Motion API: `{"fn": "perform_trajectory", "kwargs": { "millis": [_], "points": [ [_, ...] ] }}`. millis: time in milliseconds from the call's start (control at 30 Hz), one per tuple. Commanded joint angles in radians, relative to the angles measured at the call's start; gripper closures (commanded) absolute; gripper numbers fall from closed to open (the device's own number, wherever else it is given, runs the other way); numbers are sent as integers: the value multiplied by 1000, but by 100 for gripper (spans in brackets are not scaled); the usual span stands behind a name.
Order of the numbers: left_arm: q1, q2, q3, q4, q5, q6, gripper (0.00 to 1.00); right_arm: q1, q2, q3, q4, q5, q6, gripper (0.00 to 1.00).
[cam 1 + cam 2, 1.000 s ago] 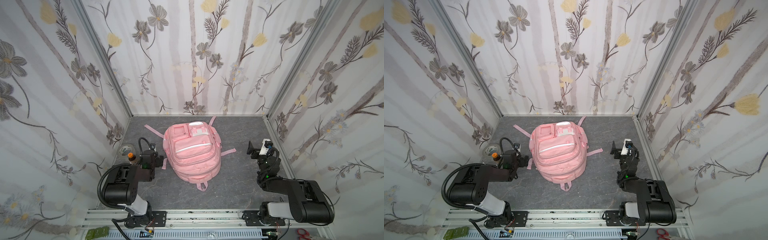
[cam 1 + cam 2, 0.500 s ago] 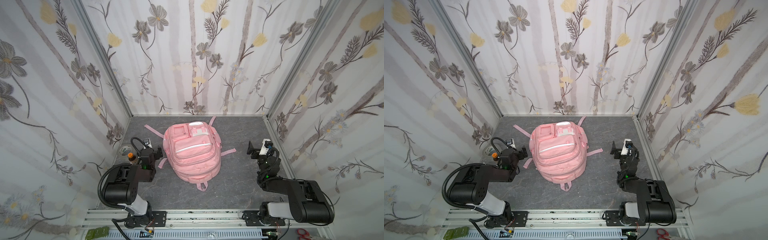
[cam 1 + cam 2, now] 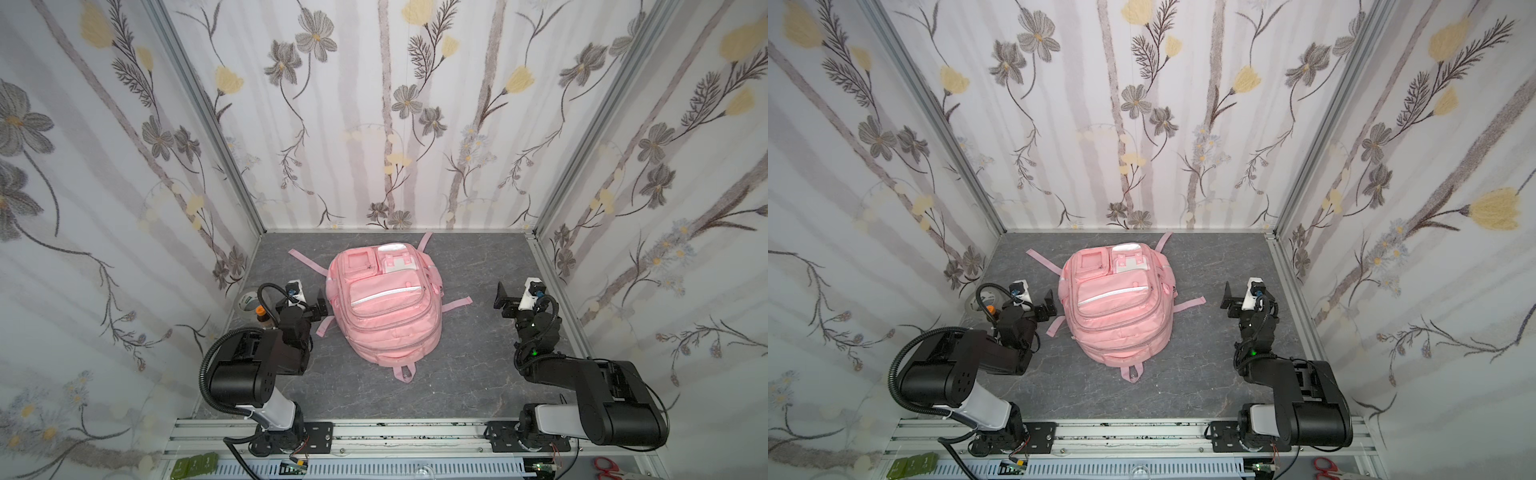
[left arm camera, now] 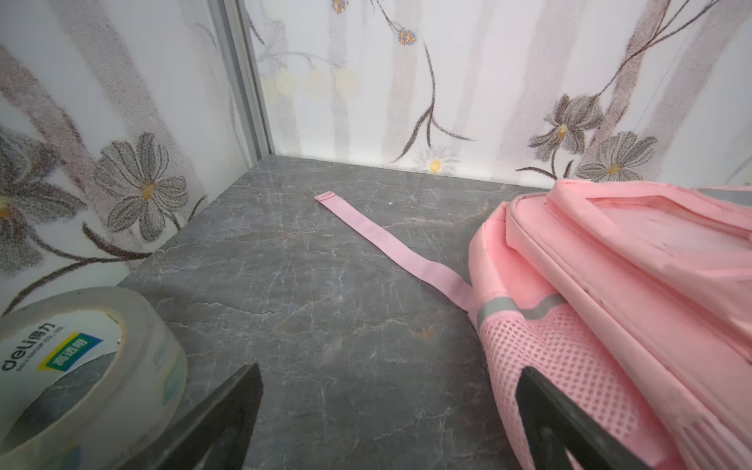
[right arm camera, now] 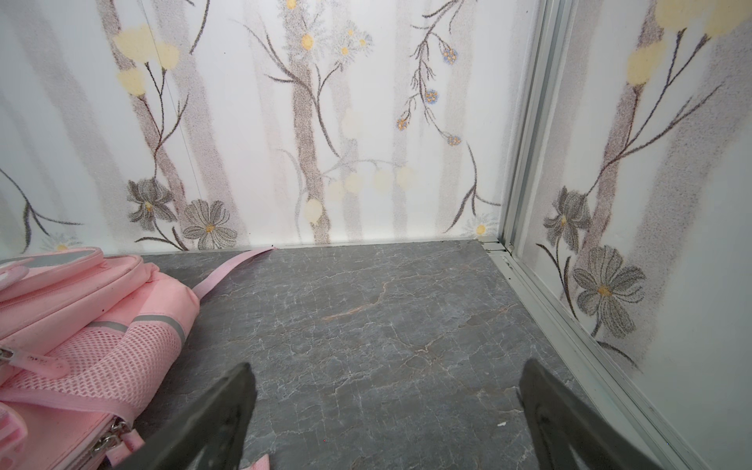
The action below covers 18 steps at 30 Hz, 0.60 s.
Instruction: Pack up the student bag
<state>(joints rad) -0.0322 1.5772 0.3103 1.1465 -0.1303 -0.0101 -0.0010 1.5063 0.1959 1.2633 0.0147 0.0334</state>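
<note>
The student bag (image 3: 386,307), a big soft pink fabric backpack w/ zipped front pockets & white trim, lies front-up mid-table on the dark grey marble-look tabletop (image 3: 469,374). Its long axis runs near–far: carry loop at the near end, small pockets at the far end. Zips look closed, as far as I can tell.

Key relation: the bag is immediately right of the L gripper (image 4: 388,372). In the left wrist view that gripper's right finger overlaps the bag's pink mesh side pocket (image 4: 569,366); touching or not, can't tell. Jaws are spread fully wide w/ only bare table btwn them. Just beside it on the left is a clear packing-tape roll w/ white core & green-blue label (image 4: 162,358). A flat pink webbing strap (image 4: 386,240) runs from the bag toward the far-left corner.

R gripper (image 5: 386,364) is also fully wide & empty. It sits right of the bag, well apart, w/ bare table btwn. So the L arm is clearly nearer. My judgement: first contact w/ the bag's side, or w/ the tape, falls to L.

Vs. a sec ago: the L gripper has mainly risen. R arm & bag are unchanged.
</note>
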Motion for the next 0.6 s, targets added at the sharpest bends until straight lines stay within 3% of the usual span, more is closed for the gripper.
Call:
{"fn": "perform_trajectory", "kwargs": {
  "millis": [0, 567],
  "points": [
    [3, -8, 26, -129, -25, -14, 0, 1, 0, 2, 50, 12, -5, 0],
    [20, -6, 42, -155, -33, -41, 0, 7, 6, 16, 29, 0, -18, 0]
  ]
}}
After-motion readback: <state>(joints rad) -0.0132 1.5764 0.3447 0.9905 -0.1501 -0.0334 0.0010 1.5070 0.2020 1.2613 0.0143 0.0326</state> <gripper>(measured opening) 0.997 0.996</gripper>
